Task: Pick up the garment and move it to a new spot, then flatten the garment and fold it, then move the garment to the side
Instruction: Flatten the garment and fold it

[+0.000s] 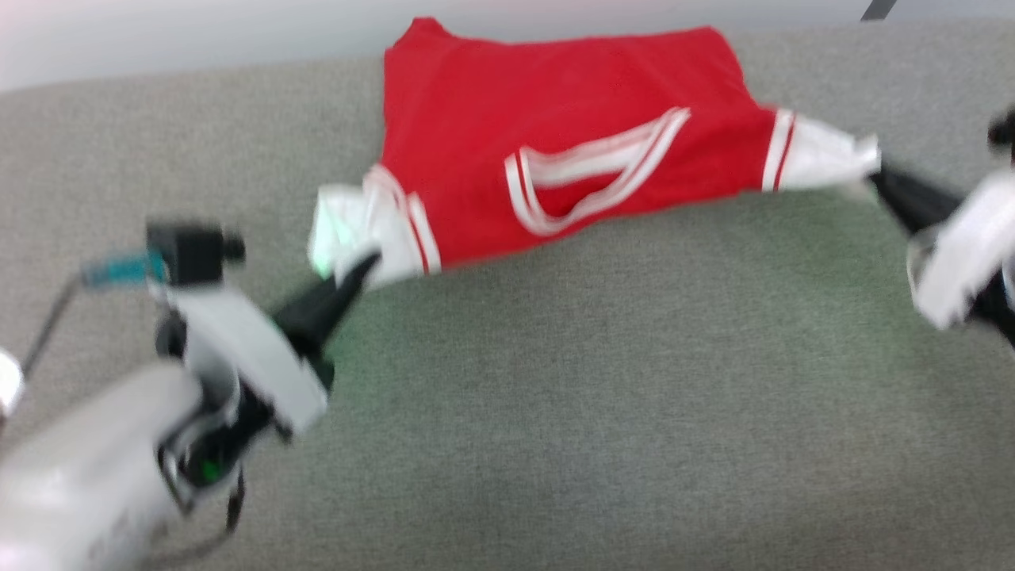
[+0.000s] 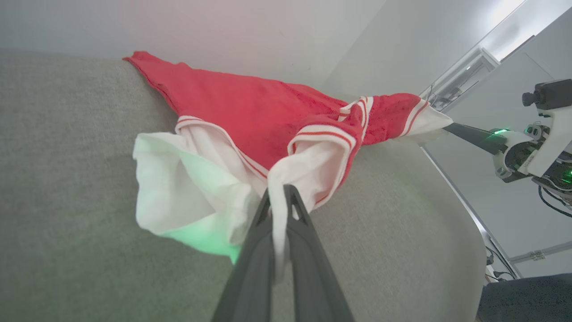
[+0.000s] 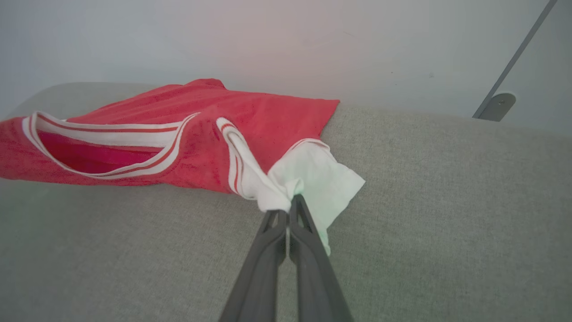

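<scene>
Shirt (image 1: 571,103) near far edge of grey worktop (image 1: 603,381), long axis sleeve to sleeve. Left fingers (image 1: 325,305) clenched on shirt's left sleeve, right fingers (image 1: 912,198) on right sleeve; shirt spans between.

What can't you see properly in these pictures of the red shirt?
- Underside of the garment: all views, facing down towards the grey fabric surface.
- Right gripper: head view, its arm is cut off by the right edge.
- Left gripper: head view, smeared by motion blur.
- How much sleeve the fingers pinch: left wrist view, hidden between them.
</scene>
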Tool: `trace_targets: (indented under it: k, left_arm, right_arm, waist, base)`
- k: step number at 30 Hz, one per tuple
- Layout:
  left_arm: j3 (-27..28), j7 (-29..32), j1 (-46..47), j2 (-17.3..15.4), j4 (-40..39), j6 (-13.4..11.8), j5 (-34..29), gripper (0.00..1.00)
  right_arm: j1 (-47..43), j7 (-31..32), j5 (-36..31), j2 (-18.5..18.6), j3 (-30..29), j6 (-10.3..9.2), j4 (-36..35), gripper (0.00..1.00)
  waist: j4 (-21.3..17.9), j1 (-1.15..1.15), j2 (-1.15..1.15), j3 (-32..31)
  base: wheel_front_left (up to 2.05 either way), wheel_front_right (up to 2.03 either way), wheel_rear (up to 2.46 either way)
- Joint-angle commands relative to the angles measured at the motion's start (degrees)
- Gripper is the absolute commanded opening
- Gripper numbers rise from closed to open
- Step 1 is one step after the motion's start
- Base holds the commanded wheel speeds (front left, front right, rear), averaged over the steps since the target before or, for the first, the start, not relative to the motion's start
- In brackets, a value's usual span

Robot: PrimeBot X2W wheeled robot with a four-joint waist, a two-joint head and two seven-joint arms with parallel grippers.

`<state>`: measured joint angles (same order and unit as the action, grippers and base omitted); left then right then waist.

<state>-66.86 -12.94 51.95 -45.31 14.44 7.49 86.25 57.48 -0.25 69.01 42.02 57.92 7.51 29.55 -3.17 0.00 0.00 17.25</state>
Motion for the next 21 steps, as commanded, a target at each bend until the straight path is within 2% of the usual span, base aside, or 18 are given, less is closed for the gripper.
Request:
trace_targets:
  k: [1, 7, 13, 21]
  left_arm:
    - [-0.5, -0.5, -2.3, -0.7, -1.4, -0.1, 0.1, 0.00]
    - [-2.8, -1.7, -10.9, -4.9, -7.5, -0.1, -1.0, 0.00]
    - [-4.2, -1.9, -17.7, -9.5, -12.2, -0.1, -0.5, 0.00]
    - [-5.1, -1.8, -24.8, -15.7, -19.0, -0.1, 0.6, 0.00]
  right_arm:
    - [-2.5, 0.6, 1.0, 1.7, -0.2, -0.04, -2.0, 0.00]
    - [-15.3, 5.0, 4.1, 10.6, -1.5, -0.04, -13.8, 0.00]
    - [-27.4, 7.6, 7.8, 18.0, -3.6, -0.04, -23.4, 0.00]
    - [-41.2, 7.5, 11.8, 27.1, -6.2, -0.04, -34.6, 0.00]
  waist:
    - [-0.4, 0.00, 0.00, -1.9]
    - [-0.3, 0.00, 0.00, -4.6]
    - [-0.3, 0.00, 0.00, -6.1]
    - [-0.5, 0.00, 0.00, -6.6]
  base:
    - [0.00, 0.00, 0.00]
    - [0.00, 0.00, 0.00]
    - [0.00, 0.00, 0.00]
    - [0.00, 0.00, 0.00]
